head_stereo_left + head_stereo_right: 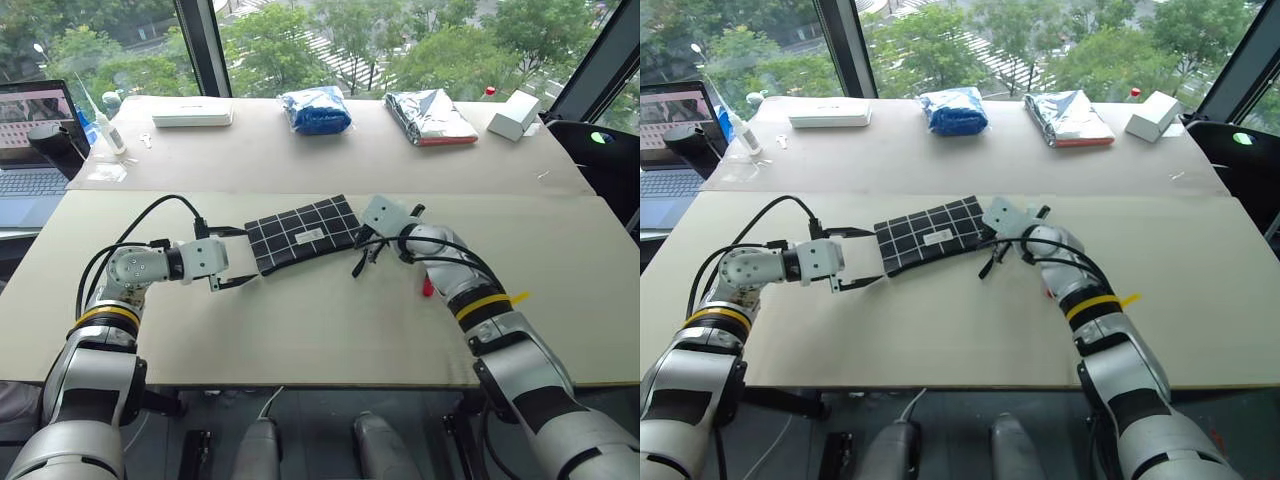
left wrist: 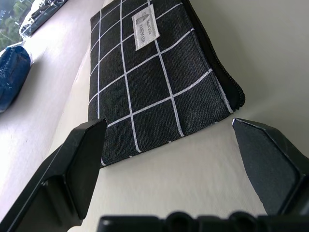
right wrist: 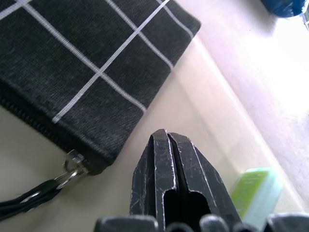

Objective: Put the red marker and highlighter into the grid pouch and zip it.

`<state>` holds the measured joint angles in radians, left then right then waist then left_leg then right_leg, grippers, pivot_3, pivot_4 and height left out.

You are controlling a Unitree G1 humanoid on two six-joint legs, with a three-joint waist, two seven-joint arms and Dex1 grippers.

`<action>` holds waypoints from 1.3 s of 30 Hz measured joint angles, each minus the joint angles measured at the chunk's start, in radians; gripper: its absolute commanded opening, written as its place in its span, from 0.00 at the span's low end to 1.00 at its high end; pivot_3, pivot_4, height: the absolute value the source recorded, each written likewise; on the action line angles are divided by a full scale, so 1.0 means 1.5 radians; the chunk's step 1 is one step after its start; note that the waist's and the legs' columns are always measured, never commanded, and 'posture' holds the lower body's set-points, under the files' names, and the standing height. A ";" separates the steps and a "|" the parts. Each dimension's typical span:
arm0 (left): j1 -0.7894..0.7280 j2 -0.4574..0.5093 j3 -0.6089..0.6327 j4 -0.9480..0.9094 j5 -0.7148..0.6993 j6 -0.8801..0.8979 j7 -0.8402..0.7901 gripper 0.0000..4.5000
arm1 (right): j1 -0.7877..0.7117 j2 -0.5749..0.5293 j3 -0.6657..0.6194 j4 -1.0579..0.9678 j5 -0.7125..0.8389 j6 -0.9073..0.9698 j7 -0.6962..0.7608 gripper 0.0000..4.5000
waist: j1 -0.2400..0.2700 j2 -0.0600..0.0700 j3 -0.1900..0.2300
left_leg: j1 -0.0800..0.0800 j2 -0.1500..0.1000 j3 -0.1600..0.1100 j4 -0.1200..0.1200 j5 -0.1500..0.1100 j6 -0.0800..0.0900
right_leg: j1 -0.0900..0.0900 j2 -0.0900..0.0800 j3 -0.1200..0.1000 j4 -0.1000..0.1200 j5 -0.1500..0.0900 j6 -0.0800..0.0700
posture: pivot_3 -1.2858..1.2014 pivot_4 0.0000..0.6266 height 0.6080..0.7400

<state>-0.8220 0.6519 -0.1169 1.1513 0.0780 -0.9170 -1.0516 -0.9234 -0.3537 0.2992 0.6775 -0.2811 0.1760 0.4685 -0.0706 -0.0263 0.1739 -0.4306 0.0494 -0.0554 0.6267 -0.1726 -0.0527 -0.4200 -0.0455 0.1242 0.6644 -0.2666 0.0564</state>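
We judge the grid pouch (image 1: 303, 233) soft and limp; take its zip strap (image 3: 29, 195) at four o'clock. Left tool (image 1: 232, 257) gapes empty, right tool (image 3: 175, 179) pinched together, empty.

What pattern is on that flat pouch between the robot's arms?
The grid pouch is black with thin white grid lines; the left wrist view shows it best.

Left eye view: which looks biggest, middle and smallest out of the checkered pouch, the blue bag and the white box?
1. grid pouch
2. blue bag
3. white box
The bag and box lie farther back, so true sizes may differ.
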 measured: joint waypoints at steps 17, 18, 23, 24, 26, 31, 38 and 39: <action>0.002 0.000 0.004 -0.015 -0.001 0.004 0.000 1.00 | 0.053 0.018 0.016 -0.072 0.009 0.002 0.063 0.01 | 0.001 0.000 0.000 | 0.000 0.000 0.000 0.000 0.000 0.000 | 0.000 0.000 0.000 0.000 0.000 0.000 | 0.52 0.24 1.00; 0.002 -0.001 0.004 -0.017 -0.002 0.004 0.000 1.00 | 0.053 0.016 0.025 -0.073 -0.005 0.000 0.058 0.01 | 0.001 0.000 0.000 | 0.000 0.000 0.000 0.000 0.000 0.000 | 0.000 0.000 0.000 0.000 0.000 0.000 | 0.52 0.24 1.00; 0.002 -0.001 0.005 -0.020 -0.004 0.005 -0.001 1.00 | 0.053 0.012 0.042 -0.074 -0.040 -0.009 0.047 0.01 | 0.003 -0.001 -0.001 | 0.001 0.000 0.000 0.001 0.000 0.000 | 0.002 0.000 0.000 0.000 0.000 0.000 | 0.52 0.24 1.00; 0.002 -0.001 0.005 -0.020 -0.004 0.005 -0.001 1.00 | 0.053 0.012 0.042 -0.074 -0.040 -0.009 0.047 0.01 | 0.003 -0.001 -0.001 | 0.001 0.000 0.000 0.001 0.000 0.000 | 0.002 0.000 0.000 0.000 0.000 0.000 | 0.52 0.24 1.00; 0.002 -0.001 0.005 -0.021 -0.004 0.005 -0.001 1.00 | 0.053 0.012 0.042 -0.075 -0.041 -0.009 0.048 0.01 | 0.003 -0.001 -0.001 | 0.001 0.000 0.000 0.001 0.000 0.000 | 0.002 0.000 0.000 0.000 0.000 0.000 | 0.52 0.24 1.00; 0.001 -0.006 0.003 -0.020 0.004 0.003 0.017 1.00 | 0.055 0.011 0.041 -0.079 -0.041 -0.009 0.050 0.01 | 0.003 -0.001 -0.001 | 0.001 0.000 -0.001 0.001 0.000 0.000 | 0.002 0.000 0.000 0.000 0.000 0.000 | 0.52 0.24 1.00; -0.007 -0.023 -0.019 -0.006 0.037 -0.006 0.048 1.00 | 0.056 0.011 0.039 -0.081 -0.040 -0.008 0.051 0.01 | 0.004 -0.001 -0.001 | 0.001 0.000 -0.001 0.001 0.000 0.000 | 0.002 0.000 0.000 0.000 0.000 0.000 | 0.52 0.24 1.00; -0.013 -0.023 -0.024 -0.001 0.046 -0.013 0.054 1.00 | 0.056 0.011 0.038 -0.081 -0.040 -0.008 0.051 0.01 | 0.005 -0.001 -0.001 | 0.001 0.000 -0.001 0.001 0.000 0.000 | 0.002 0.000 -0.001 0.000 0.000 0.000 | 0.52 0.24 1.00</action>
<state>-0.8415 0.6178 -0.1537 1.1498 0.1469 -0.9362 -0.9701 -0.8387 -0.3375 0.3560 0.5561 -0.3414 0.1639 0.5452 -0.0636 -0.0275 0.1731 -0.4295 0.0494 -0.0563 0.6281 -0.1726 -0.0527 -0.4177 -0.0455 0.1234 0.6648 -0.2666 0.0564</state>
